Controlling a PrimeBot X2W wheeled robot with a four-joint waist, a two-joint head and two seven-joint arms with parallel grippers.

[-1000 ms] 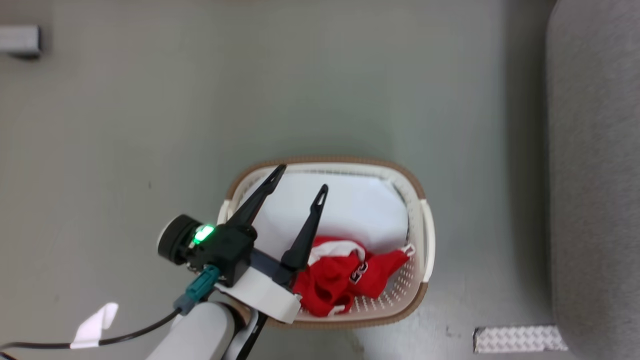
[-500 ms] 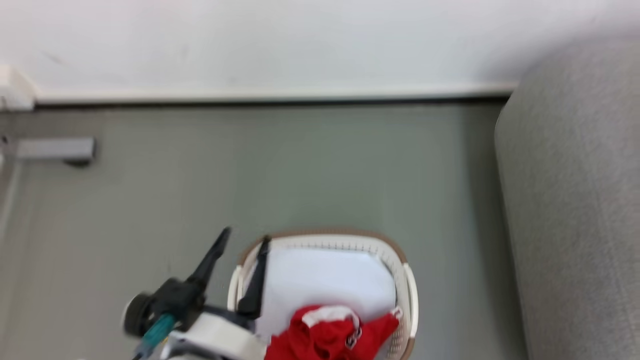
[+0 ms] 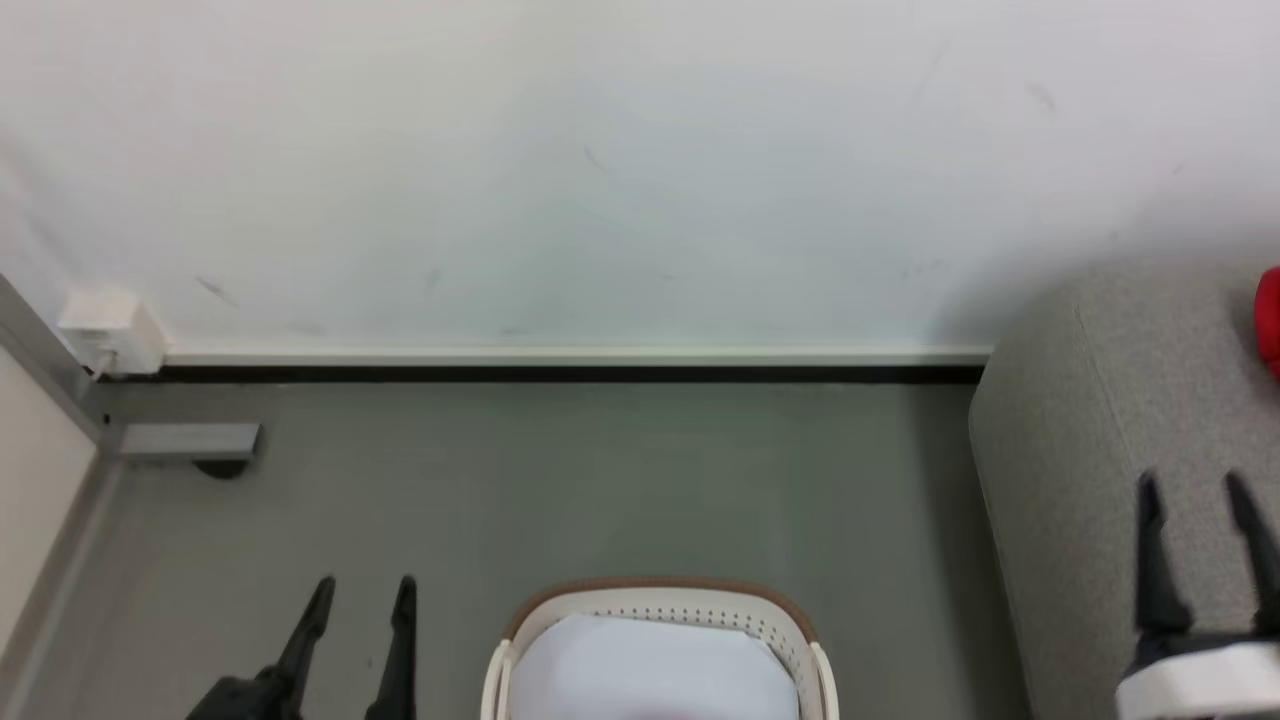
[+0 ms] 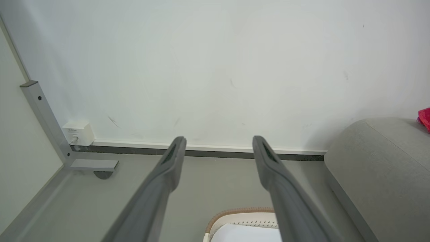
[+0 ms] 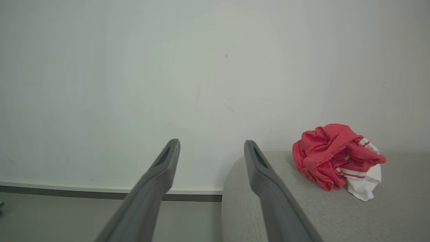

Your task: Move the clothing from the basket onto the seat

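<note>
White wall (image 3: 640, 150) stands behind the grey floor (image 3: 600, 480). Red clothing (image 5: 336, 156) lies on the seat (image 5: 336, 215) at three o'clock. The basket (image 3: 655, 583) sits at six o'clock. Left claw (image 3: 365, 582) and right claw (image 3: 1192, 480) are wide and hold nothing. Dropping looks done; next, look into the basket for more.

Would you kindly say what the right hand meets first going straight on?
Probably the white wall; the right hand points over the edge of the seat, with the clothing off to its right, though depth is unclear.
</note>
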